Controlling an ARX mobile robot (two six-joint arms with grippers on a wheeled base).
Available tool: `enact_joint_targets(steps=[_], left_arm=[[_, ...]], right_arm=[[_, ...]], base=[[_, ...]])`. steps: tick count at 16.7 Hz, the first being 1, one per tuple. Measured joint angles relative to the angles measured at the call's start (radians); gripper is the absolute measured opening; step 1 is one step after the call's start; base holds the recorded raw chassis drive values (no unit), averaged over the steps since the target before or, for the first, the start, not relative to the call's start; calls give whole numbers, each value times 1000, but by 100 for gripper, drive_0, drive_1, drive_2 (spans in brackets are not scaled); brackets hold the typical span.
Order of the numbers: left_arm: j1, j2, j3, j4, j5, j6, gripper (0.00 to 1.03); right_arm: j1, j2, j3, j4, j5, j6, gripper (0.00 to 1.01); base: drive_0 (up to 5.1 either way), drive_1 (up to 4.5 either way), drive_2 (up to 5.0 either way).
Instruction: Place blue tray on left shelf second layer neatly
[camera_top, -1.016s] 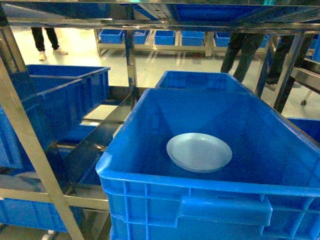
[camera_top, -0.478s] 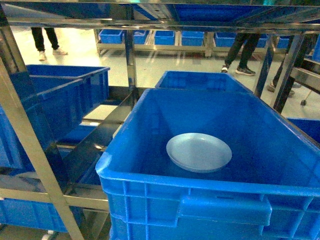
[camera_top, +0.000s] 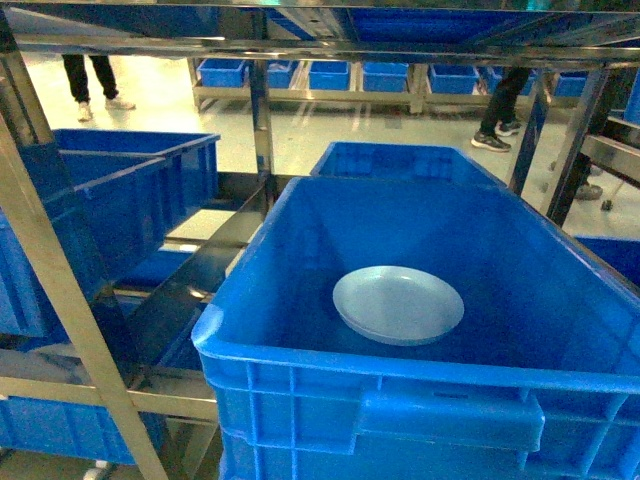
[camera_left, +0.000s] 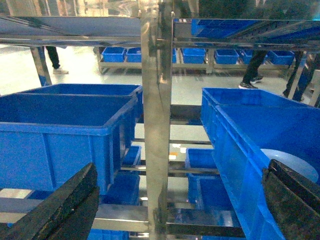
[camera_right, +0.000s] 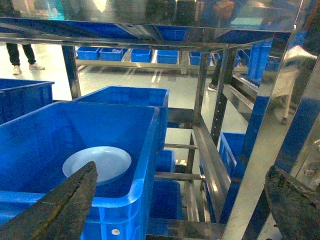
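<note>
Glossy pale-blue plastic, round and low-rimmed: we count one blue tray (camera_top: 398, 304) in a ribbed crate (camera_top: 420, 390), ahead of both grippers' parted dark fingers (camera_left: 60, 207) (camera_right: 70, 202).

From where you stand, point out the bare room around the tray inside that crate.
The blue tray lies alone on the floor of the big blue crate. Bare floor rings it, widest toward the right and far walls. Outside, the steel upright and neighbouring crate crowd the left.
</note>
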Motion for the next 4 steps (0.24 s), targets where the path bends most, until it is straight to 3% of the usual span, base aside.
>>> enact_joint_targets(steps=[4], left_arm=[[0, 0, 0, 0, 0, 0, 98]], right_arm=[[0, 0, 0, 0, 0, 0, 98]], base=[[0, 0, 0]])
